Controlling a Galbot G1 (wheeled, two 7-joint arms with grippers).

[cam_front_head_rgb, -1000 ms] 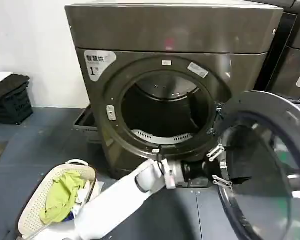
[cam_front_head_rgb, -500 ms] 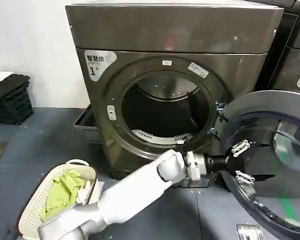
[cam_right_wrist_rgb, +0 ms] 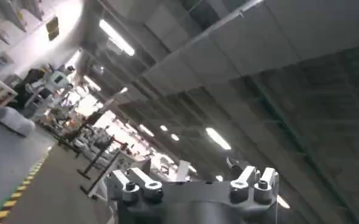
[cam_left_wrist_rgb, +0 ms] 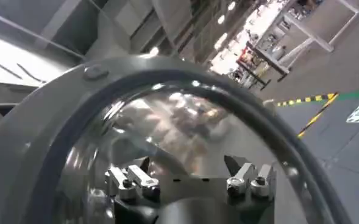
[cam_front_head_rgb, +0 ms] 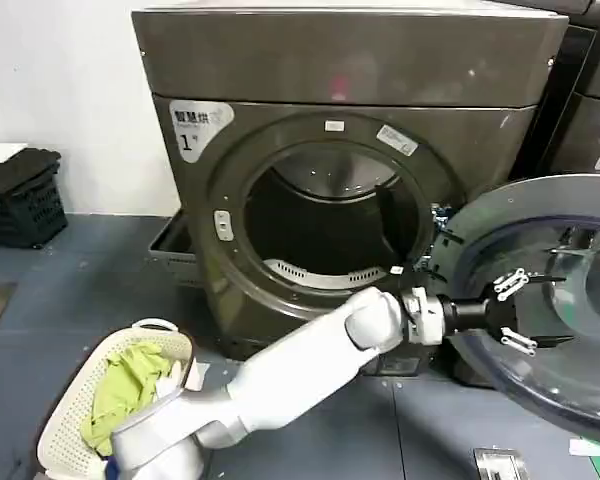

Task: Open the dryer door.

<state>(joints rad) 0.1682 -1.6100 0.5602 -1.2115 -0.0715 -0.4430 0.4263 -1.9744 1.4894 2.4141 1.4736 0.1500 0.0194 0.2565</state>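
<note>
the dryer door (cam_front_head_rgb: pixel 540 300) is swung wide open to the right of the dryer (cam_front_head_rgb: pixel 340 150), hanging off its hinge side. it's a big round thing, grey plastic ring on the inner face with a clear, curved glass bowl in the middle that's super reflective. its right part runs off the frame edge so you can't see the whole circle.

left gripper (cam_front_head_rgb: pixel 513 312) is reaching across on a long white arm, sitting right at the door's inner face, jaws spread apart with nothing clamped in them. in the left wrist view the fingertips (cam_left_wrist_rgb: pixel 130 181) sit just off the glass (cam_left_wrist_rgb: pixel 185 134), which mirrors ceiling lights so it's hard to read contact.

right gripper (cam_right_wrist_rgb: pixel 191 182) points up at a ceiling, jaws apart, holding nothing.

drum opening (cam_front_head_rgb: pixel 325 225) is dark inside. a cream laundry basket (cam_front_head_rgb: pixel 70 410) with green cloth sits on the floor.
</note>
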